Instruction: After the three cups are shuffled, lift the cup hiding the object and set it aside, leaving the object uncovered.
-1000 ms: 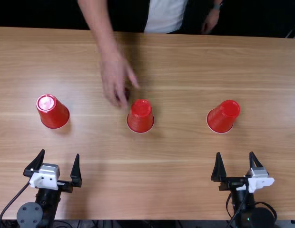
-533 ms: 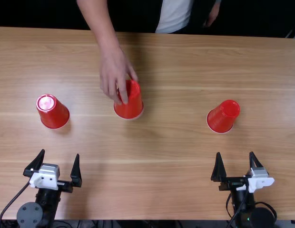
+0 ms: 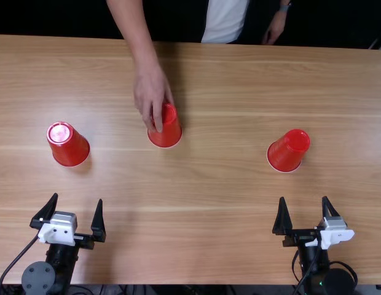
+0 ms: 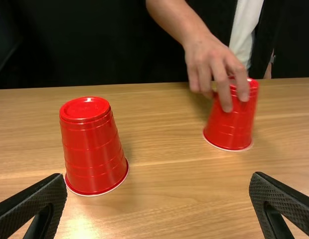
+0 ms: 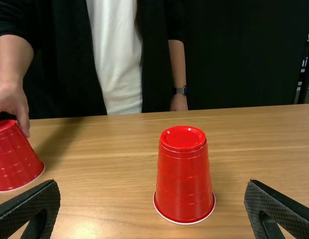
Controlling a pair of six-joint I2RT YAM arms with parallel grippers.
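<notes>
Three red cups stand upside down on the wooden table [image 3: 239,203]. The left cup [image 3: 68,144] [image 4: 92,146] and the right cup [image 3: 289,150] [image 5: 184,174] stand alone. A person's hand [image 3: 150,95] [image 4: 214,67] rests on the middle cup [image 3: 165,127] [image 4: 231,121] [image 5: 12,157], fingers draped over its top. My left gripper [image 3: 69,220] is open near the table's front edge, in front of the left cup. My right gripper [image 3: 304,216] is open at the near edge too, in front of the right cup. No hidden object is visible.
The person stands across the table, the other hand [image 3: 273,24] hanging by the far edge. Bare wood lies between the cups and both grippers.
The person's hand took hold of the middle cup and slid it to the left and farther from me. Both grippers and the outer cups kept still.
</notes>
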